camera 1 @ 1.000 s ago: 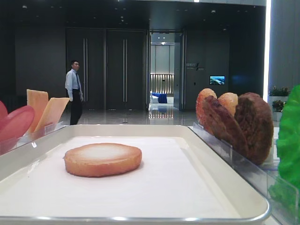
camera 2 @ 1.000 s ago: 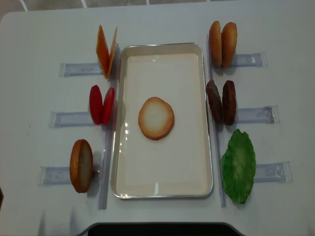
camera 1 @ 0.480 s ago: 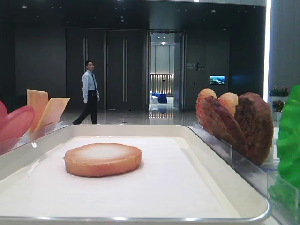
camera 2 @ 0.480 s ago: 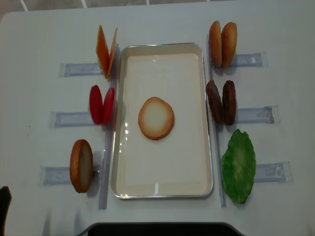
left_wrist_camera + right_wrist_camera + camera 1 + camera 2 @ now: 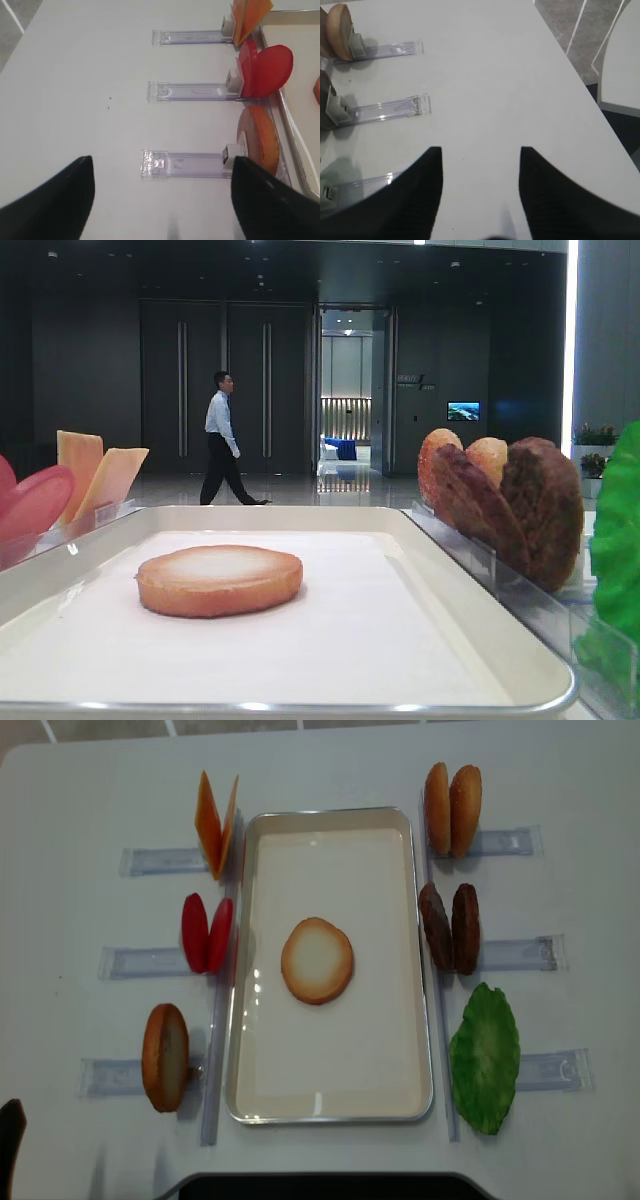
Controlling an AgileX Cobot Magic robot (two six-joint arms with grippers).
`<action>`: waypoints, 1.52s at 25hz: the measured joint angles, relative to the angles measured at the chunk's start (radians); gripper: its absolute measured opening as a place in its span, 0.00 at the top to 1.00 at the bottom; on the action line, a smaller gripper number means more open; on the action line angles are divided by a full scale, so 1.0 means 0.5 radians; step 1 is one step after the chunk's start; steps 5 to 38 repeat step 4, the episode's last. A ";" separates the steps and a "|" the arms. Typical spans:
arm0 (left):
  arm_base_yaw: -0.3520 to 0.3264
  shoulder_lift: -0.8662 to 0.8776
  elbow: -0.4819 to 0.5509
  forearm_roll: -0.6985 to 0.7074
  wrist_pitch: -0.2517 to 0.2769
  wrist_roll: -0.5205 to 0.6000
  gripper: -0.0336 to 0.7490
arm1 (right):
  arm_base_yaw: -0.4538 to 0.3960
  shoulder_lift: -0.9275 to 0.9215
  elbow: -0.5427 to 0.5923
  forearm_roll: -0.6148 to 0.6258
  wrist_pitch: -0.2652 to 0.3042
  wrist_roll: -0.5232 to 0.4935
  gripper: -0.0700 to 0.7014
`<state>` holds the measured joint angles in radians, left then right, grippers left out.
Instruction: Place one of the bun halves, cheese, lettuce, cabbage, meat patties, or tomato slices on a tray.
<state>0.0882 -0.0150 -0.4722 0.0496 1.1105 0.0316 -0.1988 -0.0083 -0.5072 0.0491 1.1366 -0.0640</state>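
One bun half [image 5: 317, 960] lies flat, pale face up, in the middle of the cream-white tray [image 5: 330, 1065]; the low view shows the same bun half [image 5: 220, 580] on the tray [image 5: 300, 512]. No gripper touches it. My left gripper [image 5: 162, 160] is open over the bare table left of the tray, and one dark finger [image 5: 8, 1140] shows at the overhead view's bottom-left edge. My right gripper [image 5: 480, 149] is open and empty over the table's right side.
Left of the tray stand cheese [image 5: 217, 820], tomato slices [image 5: 207, 932] and another bun half [image 5: 165, 1057] in clear holders. On the right stand two bun halves [image 5: 451, 810], meat patties [image 5: 449, 928] and lettuce [image 5: 485, 1057]. The table edge [image 5: 580, 75] is close on the right.
A dark finger of my left gripper has come into the overhead view's bottom-left corner. The bun half and the other food have not moved. A person in the background walked right.
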 joint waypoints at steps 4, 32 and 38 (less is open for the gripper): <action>0.000 0.000 0.000 0.000 0.000 0.002 0.12 | 0.000 0.000 0.000 0.000 0.000 0.000 0.47; 0.000 0.000 0.000 0.000 0.000 0.002 0.12 | 0.000 0.000 0.000 0.000 0.000 0.000 0.47; 0.000 0.000 0.000 0.000 0.000 0.002 0.12 | 0.000 0.000 0.000 0.000 0.000 0.000 0.47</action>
